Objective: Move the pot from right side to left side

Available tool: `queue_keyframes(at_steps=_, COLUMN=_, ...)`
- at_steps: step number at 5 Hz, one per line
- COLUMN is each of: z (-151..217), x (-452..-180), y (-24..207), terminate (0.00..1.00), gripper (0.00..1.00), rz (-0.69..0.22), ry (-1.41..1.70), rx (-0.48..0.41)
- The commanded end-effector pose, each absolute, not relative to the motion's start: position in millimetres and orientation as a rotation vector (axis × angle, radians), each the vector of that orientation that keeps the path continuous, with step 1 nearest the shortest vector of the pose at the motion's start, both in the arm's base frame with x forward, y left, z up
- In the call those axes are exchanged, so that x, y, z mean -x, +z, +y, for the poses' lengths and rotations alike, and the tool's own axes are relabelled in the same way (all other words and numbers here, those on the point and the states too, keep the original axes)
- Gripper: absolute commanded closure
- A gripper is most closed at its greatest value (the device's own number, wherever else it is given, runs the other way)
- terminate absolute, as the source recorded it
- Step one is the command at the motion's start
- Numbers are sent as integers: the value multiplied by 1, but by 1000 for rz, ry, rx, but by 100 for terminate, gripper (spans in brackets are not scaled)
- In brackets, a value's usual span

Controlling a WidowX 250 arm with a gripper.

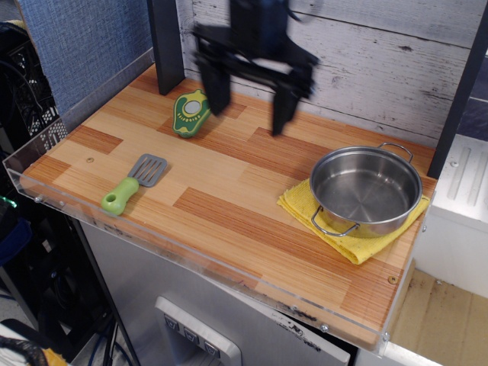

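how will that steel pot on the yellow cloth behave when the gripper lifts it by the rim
The pot looks thin-walled and empty, so it is probably light for its size. Its polished rim may be slippery between the open gripper fingers. Held at one side, so wide and shallow a pot would likely tilt. The yellow cloth under it looks floppy and could drag along.
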State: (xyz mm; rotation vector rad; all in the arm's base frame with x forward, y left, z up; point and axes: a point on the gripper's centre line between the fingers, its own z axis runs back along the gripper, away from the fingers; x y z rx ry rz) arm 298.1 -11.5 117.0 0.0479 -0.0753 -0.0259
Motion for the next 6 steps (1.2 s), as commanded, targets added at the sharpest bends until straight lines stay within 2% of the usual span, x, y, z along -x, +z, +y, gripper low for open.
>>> queue_keyframes(at_steps=1, z=-31, x=-334, y=81, terminate=0, gripper=0, rz=-103, ry=-43, rx=-57)
queue_keyframes(at_steps=2, z=-35, x=-354, y=65, terminate=0, gripper=0, rz=-121, ry=-41, rx=-41)
queue_keyframes(at_steps=3, z=-40, x=-361, y=58, terminate=0, gripper=0, rz=-120, ry=-38, rx=-42)
queue_keyframes(at_steps=6, z=-52, x=-363, y=51, terminate=0, gripper=0, rz=-118, ry=-53, rx=-39)
